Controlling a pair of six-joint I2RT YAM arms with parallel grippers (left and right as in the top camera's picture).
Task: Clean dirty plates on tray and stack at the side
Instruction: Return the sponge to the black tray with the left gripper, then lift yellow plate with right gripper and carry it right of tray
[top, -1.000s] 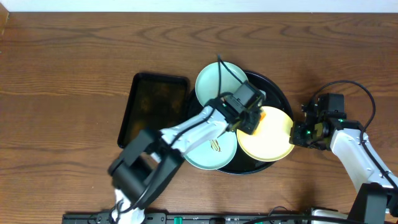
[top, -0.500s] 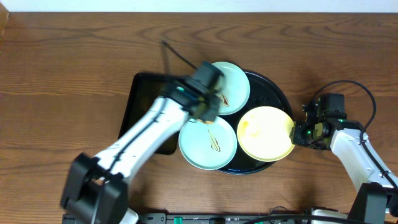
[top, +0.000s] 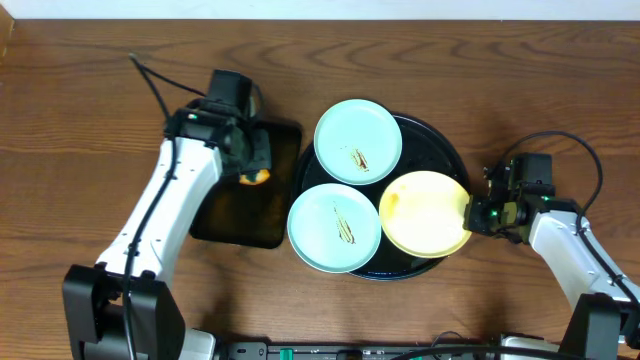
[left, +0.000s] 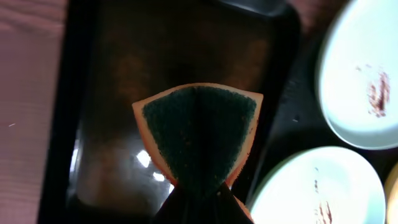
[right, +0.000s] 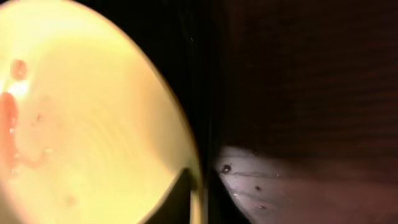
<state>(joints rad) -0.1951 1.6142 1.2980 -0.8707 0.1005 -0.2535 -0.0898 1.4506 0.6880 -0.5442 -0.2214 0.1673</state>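
**Sponge held over the small tray, yellow plate gripped at its edge**

The large round glossy black tray (top: 447, 150) sits right of centre on the brown wooden table (top: 100, 80). All three plates are on or over it.

The far pale mint-green round plate (top: 358, 141) rests on the tray's far left part and hangs over the rim there. The near pale mint-green round plate (top: 334, 227) rests on the near left part and also overhangs the rim. Its left edge comes just beside the smaller rectangular black tray (top: 225, 215). Each mint plate has a small brown smear at its centre.

The pale yellow round glossy plate (top: 425, 213) is at the tray's right side, with its right edge at the tray's rim. The right wrist view shows a reddish smear on its surface.

The left gripper (top: 250, 160) hangs over the middle of the rectangular tray. Its jaws are pinched narrow on an orange sponge with a dark green scouring face (left: 198, 134), which is folded in the grip. The sponge is held clear of the rectangular tray.

The right gripper (top: 475, 215) is at the right edge of the yellow plate. In the right wrist view the plate's rim passes between the two fingers, so the jaws are closed narrow on that rim. Whether the plate is lifted off the round tray cannot be told.
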